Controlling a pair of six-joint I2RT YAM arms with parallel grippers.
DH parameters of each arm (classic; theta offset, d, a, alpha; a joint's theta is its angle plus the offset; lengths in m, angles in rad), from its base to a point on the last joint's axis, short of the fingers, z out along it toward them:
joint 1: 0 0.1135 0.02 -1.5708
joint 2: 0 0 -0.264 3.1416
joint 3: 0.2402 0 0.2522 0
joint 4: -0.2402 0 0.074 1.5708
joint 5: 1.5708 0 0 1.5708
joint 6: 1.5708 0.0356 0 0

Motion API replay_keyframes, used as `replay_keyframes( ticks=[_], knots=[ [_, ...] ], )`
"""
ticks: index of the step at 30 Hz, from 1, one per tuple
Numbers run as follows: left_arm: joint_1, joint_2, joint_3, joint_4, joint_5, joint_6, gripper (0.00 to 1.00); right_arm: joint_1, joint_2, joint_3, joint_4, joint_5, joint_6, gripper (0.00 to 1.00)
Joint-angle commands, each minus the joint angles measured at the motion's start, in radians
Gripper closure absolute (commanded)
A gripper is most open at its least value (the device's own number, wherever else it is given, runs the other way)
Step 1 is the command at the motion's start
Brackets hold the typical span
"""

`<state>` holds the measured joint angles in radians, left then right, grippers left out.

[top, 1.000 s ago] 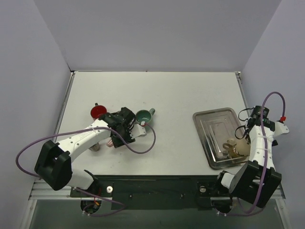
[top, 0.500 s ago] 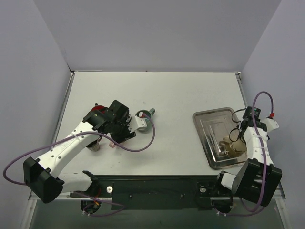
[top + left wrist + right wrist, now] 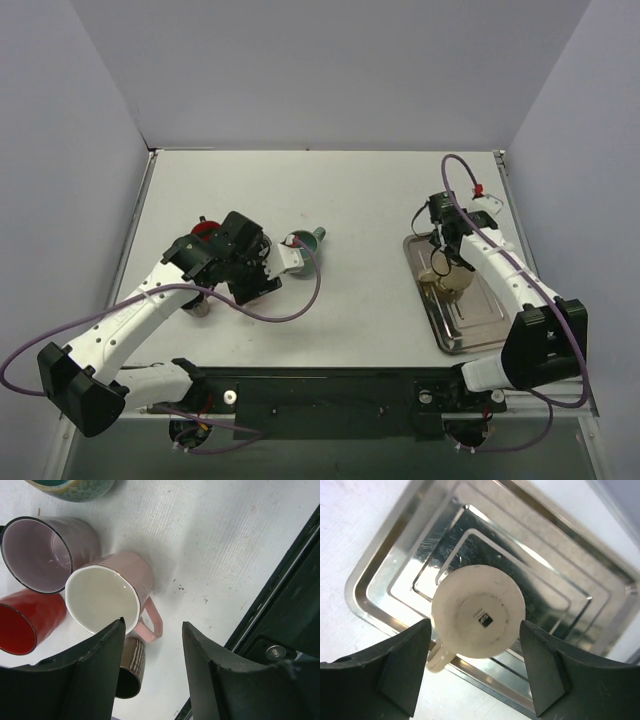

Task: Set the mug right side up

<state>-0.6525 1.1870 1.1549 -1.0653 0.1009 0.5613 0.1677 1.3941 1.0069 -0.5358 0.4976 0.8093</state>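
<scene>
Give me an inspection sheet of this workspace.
Surface: white table, faint marks.
Job's things: cream mug base up over metal tray; lifted or resting, cannot tell.
Clutter: pink mug, lilac mug, red mug, brown mug, teal mug, clustered left.
Grippers: left gripper open, empty, above pink mug; right gripper apparently clamped on cream mug's sides.
Cables: purple cable looping along each arm.
Surroundings: plain walls; nothing else seen.

White table [image 3: 370,200]; metal tray [image 3: 482,318] at right; pink mug [image 3: 102,597], lilac mug [image 3: 42,552], red mug [image 3: 25,625], teal mug [image 3: 75,487] clustered at left
</scene>
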Motion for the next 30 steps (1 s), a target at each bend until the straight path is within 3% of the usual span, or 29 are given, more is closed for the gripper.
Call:
replay_keyframes(
  ticks=[1,4,9,13,25,30],
  knots=[
    [0.008,-0.038,-0.011,0.024,0.036,0.008,0.41,0.200,-0.015,0.162,-0.324,0.419,0.132,0.34],
    [0.014,-0.041,-0.014,0.030,0.042,0.008,0.41,0.340,-0.032,0.162,-0.415,0.487,0.292,0.33],
    [0.019,-0.049,-0.004,0.025,0.048,-0.006,0.41,0.461,-0.024,0.044,-0.315,0.382,0.557,0.36],
    [0.022,-0.061,0.002,0.024,0.052,-0.009,0.40,0.464,0.008,-0.045,-0.215,0.343,0.665,0.39],
    [0.024,-0.060,0.000,0.021,0.082,-0.015,0.40,0.426,0.217,-0.033,-0.207,0.277,0.924,0.40],
    [0.024,-0.059,0.002,0.015,0.091,-0.009,0.40,0.400,0.264,-0.033,-0.220,0.347,0.975,0.45]
  ],
)
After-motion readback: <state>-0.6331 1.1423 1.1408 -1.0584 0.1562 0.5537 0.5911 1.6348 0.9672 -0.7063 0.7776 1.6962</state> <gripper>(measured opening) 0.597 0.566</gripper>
